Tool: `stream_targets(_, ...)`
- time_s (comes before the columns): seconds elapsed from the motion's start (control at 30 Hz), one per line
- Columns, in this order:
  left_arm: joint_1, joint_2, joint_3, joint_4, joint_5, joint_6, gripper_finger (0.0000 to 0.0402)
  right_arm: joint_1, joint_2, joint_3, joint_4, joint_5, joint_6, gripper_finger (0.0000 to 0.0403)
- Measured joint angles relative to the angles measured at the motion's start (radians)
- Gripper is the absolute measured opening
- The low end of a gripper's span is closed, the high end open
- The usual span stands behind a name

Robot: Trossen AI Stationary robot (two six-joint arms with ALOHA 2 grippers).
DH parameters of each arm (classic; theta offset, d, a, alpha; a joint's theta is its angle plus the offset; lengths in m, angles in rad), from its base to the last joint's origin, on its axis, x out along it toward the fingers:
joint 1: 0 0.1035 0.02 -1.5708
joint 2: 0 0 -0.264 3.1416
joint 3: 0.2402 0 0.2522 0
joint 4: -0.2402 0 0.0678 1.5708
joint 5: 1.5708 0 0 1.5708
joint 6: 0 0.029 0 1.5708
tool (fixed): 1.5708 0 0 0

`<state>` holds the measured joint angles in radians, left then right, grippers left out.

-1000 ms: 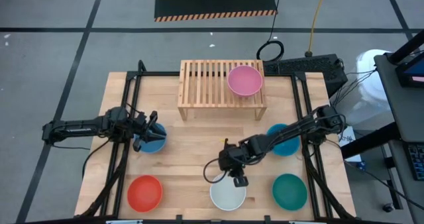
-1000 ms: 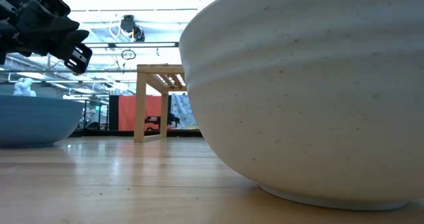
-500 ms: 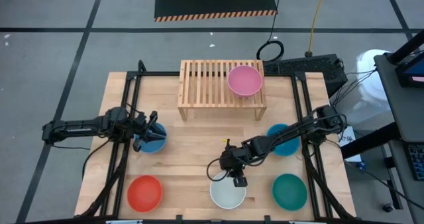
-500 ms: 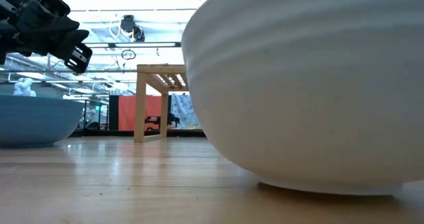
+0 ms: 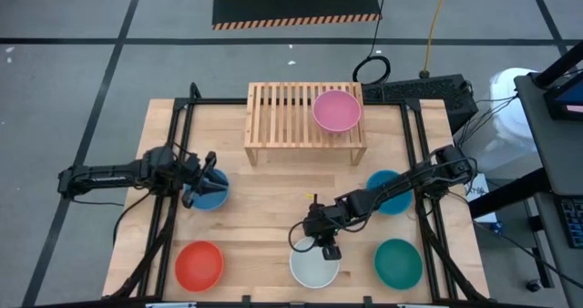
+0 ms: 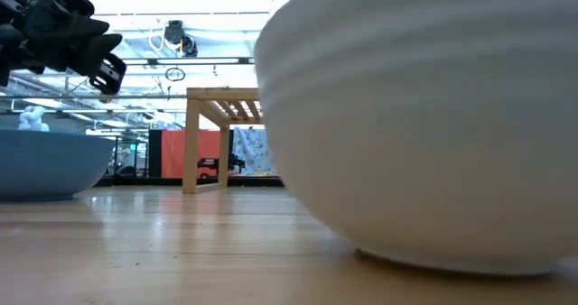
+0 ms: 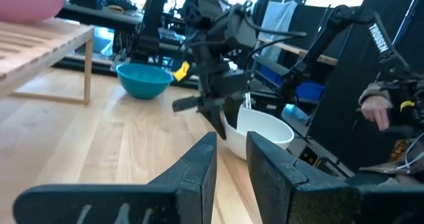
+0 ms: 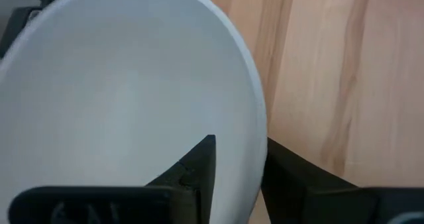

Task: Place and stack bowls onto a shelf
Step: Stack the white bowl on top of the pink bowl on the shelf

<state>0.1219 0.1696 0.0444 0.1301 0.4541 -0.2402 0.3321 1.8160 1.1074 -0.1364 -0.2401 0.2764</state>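
text: "TROSSEN" — white letters | on: right arm (image 7: 386,48) link | other text: none

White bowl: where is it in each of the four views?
High view: white bowl at the table's front edge, centre, under the right gripper.
Low view: fills the right side.
Left wrist view: mid-right, behind the right gripper.
Right wrist view: fills the left, one finger on each side of its rim.
Shared landmark: the shelf, not in the right wrist view.
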Motion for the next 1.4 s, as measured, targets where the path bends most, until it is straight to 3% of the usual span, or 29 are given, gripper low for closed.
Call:
stream_targets(0.3, 0.000, 0.000, 0.000, 0.005, 0.000, 0.001, 0.0088, 0.000, 0.000, -0.009, -0.002, -0.053, -0.020, 0.0008)
stream_targets(0.57, 0.000, 0.000, 0.000, 0.005, 0.000, 0.001, 0.0088, 0.004, -0.014, -0.009, -0.010, -0.053, -0.079, 0.0002)
stream_targets(0.87, 0.000, 0.000, 0.000, 0.005, 0.000, 0.001, 0.0088, 0.002, -0.185, -0.009, -0.069, -0.046, -0.079, 0.0001)
stream_targets(1.13, 0.000, 0.000, 0.000, 0.005, 0.000, 0.002, 0.0088, -0.011, -0.417, -0.009, -0.155, 0.096, -0.106, 0.0000)
stream_targets(1.4, 0.000, 0.000, 0.000, 0.005, 0.000, 0.006, 0.0088, -0.054, -0.603, -0.008, -0.183, 0.319, -0.298, 0.0000)
